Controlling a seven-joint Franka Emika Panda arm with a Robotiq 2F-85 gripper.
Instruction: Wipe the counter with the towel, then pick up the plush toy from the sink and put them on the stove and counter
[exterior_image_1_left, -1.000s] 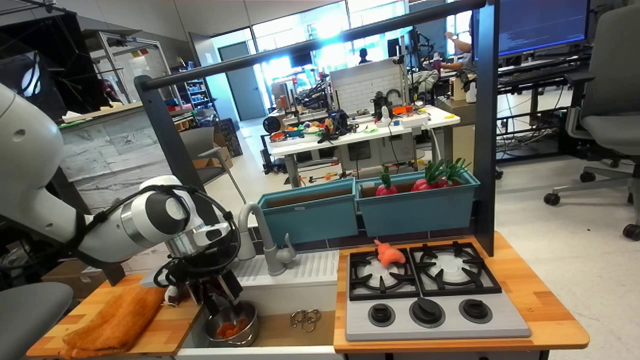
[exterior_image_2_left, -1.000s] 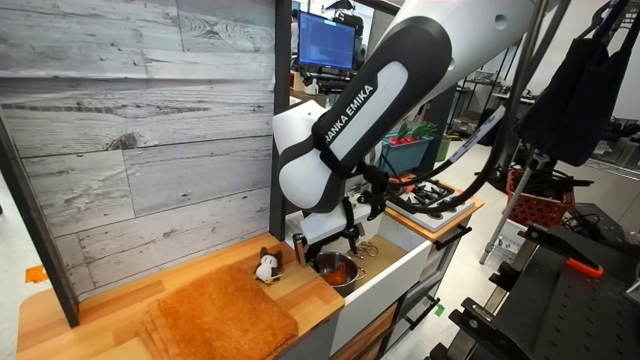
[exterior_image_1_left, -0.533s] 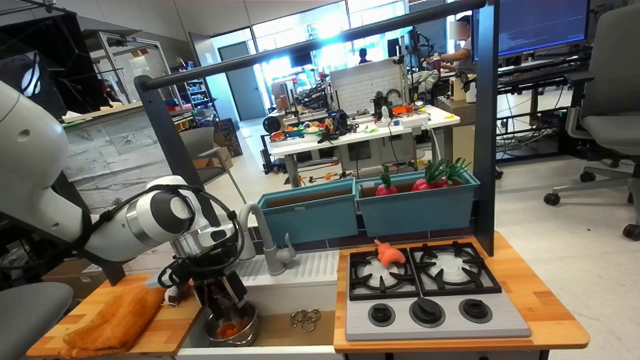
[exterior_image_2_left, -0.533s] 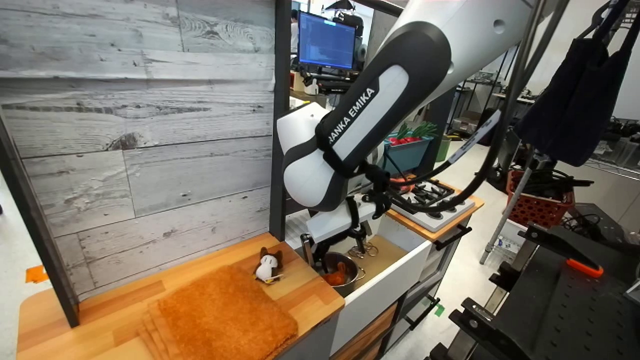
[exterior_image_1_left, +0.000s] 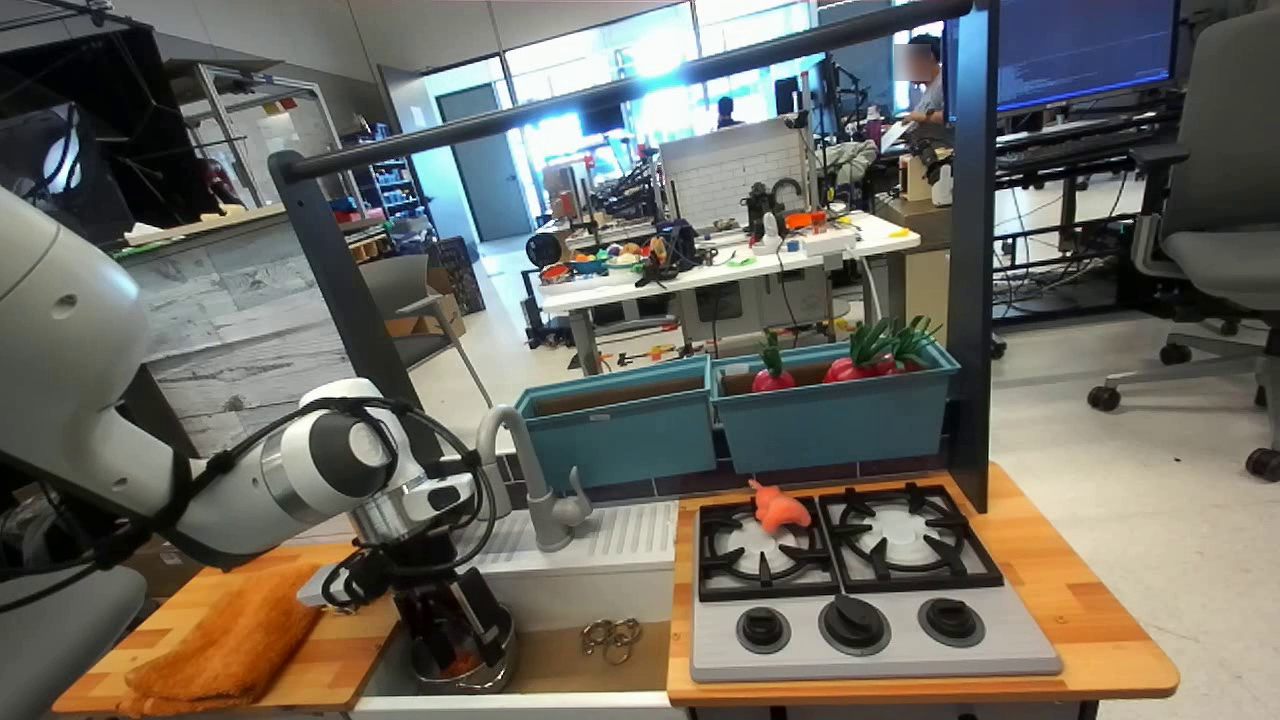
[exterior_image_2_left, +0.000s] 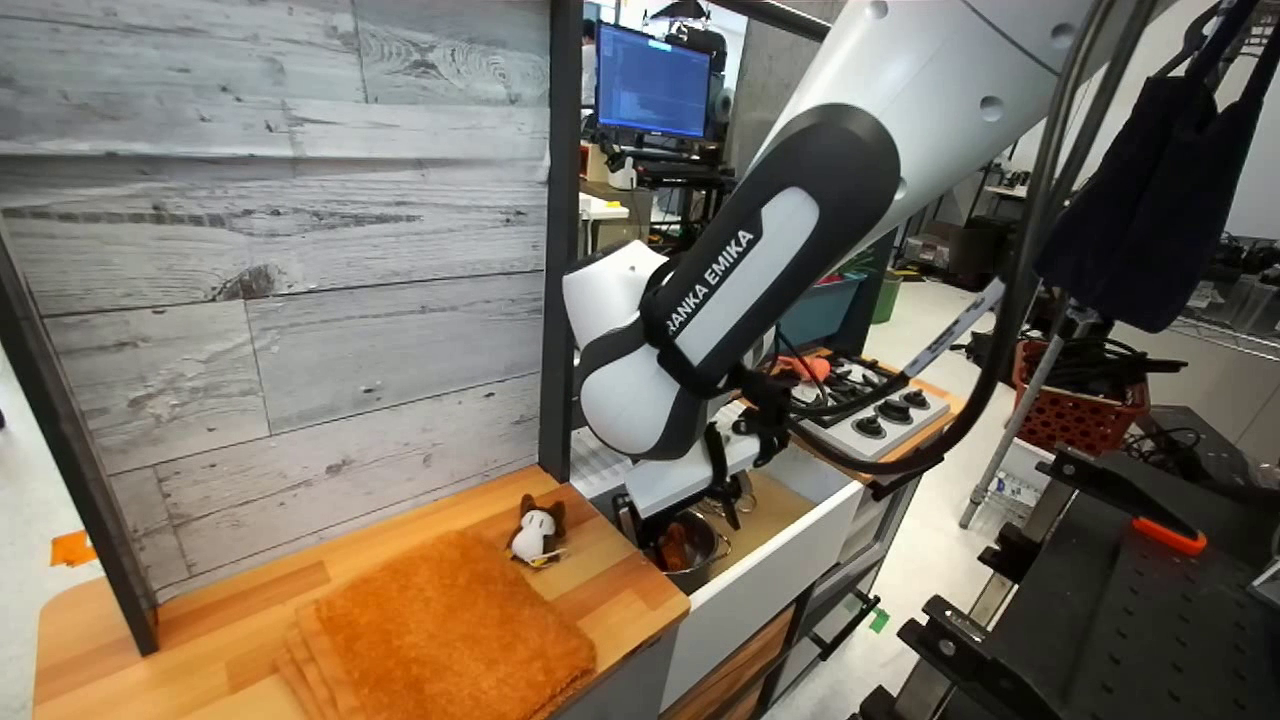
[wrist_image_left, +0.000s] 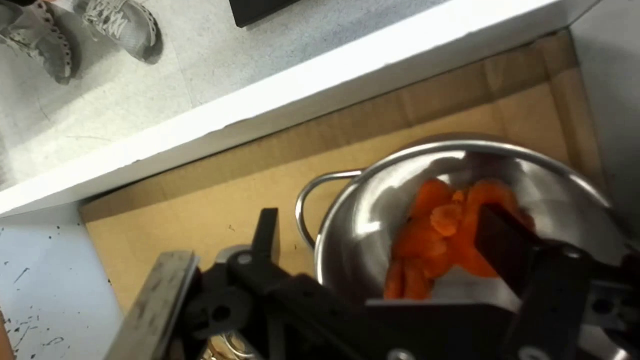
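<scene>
The jaws stand spread, tips pointing down at a metal pot (wrist_image_left: 370, 225). In the wrist view, one tip is near the centre of the frame, left of the pot's loop handle (wrist_image_left: 299, 210); the opposite tip is right of centre, over the interior. The orange plush toy (wrist_image_left: 430, 245) lies inside the pot, partly covered by that tip; from here I cannot tell whether they touch. The pot sits in the sink (exterior_image_1_left: 600, 600), at the bottom of the frame, left of centre, in an exterior view. Metal rings (exterior_image_1_left: 612, 637) lie to its right; a grey faucet (exterior_image_1_left: 550, 515) rises above. The folded towel (exterior_image_2_left: 450, 630) rests at the bottom left of the frame in an exterior view, on the wooden surface (exterior_image_2_left: 630, 590); a dark-and-white plush figure (exterior_image_2_left: 537, 535) sits just beside its upper right edge. The stove (exterior_image_1_left: 804, 655) occupies the lower right of the frame in an exterior view, with a coral-coloured toy (exterior_image_1_left: 780, 510) on its left grate. Behind it, a teal planter (exterior_image_1_left: 840, 425) holds red bulbs (exterior_image_1_left: 850, 368) with green tops.
</scene>
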